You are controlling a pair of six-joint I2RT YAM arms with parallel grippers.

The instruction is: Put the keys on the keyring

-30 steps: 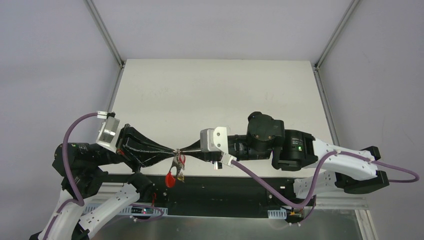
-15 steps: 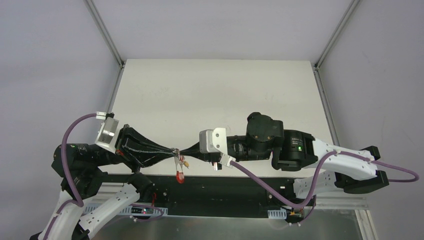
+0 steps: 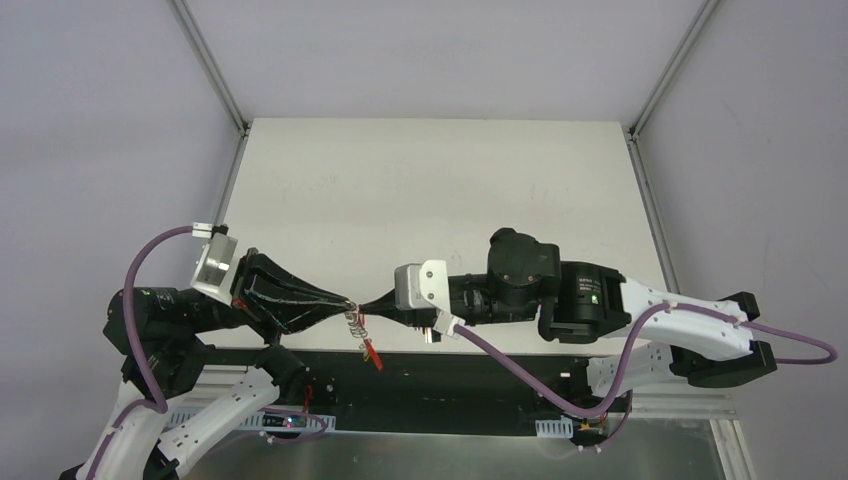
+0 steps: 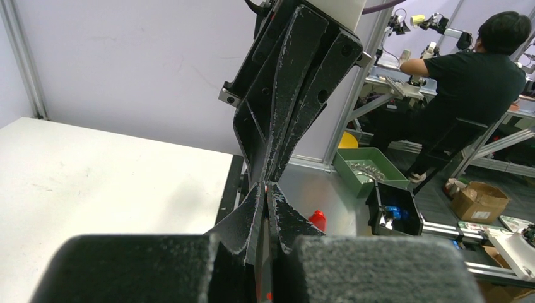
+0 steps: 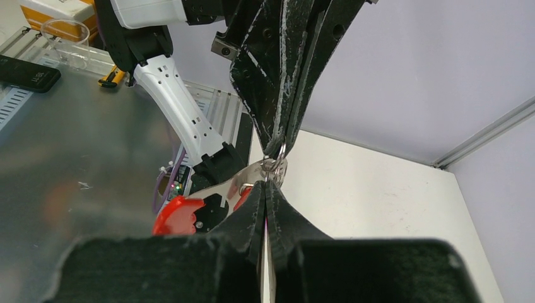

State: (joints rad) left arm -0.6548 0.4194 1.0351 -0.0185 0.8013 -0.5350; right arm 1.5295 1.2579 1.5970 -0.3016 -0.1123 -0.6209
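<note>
My left gripper point(image 3: 349, 302) and right gripper point(image 3: 361, 305) meet tip to tip above the table's near edge, both shut. In the right wrist view the silvery keyring point(image 5: 277, 165) sits between the left gripper point(image 5: 277, 150) above and my right gripper point(image 5: 266, 188) below, and both pinch it at its rim. A silvery key point(image 5: 230, 186) and a thick red loop point(image 5: 173, 214) hang off it to the left. From above, the keys point(image 3: 355, 325) dangle under the fingertips with the red loop point(image 3: 372, 352) lowest. In the left wrist view my left gripper point(image 4: 265, 187) hides the ring.
The white table point(image 3: 430, 190) stretches beyond the grippers, with the black base rail point(image 3: 450, 370) just under the hanging bunch. A green bin point(image 4: 369, 170), a black box point(image 4: 394, 211) and a seated person point(image 4: 479, 69) lie past the table. A phone point(image 5: 28, 72) and a clear cup point(image 5: 63, 31) rest on a metal bench.
The right jaws have closed fully and the right arm has edged left. The hanging bunch has swung, with the red loop turning from broadside at lower left to edge-on at lower right.
</note>
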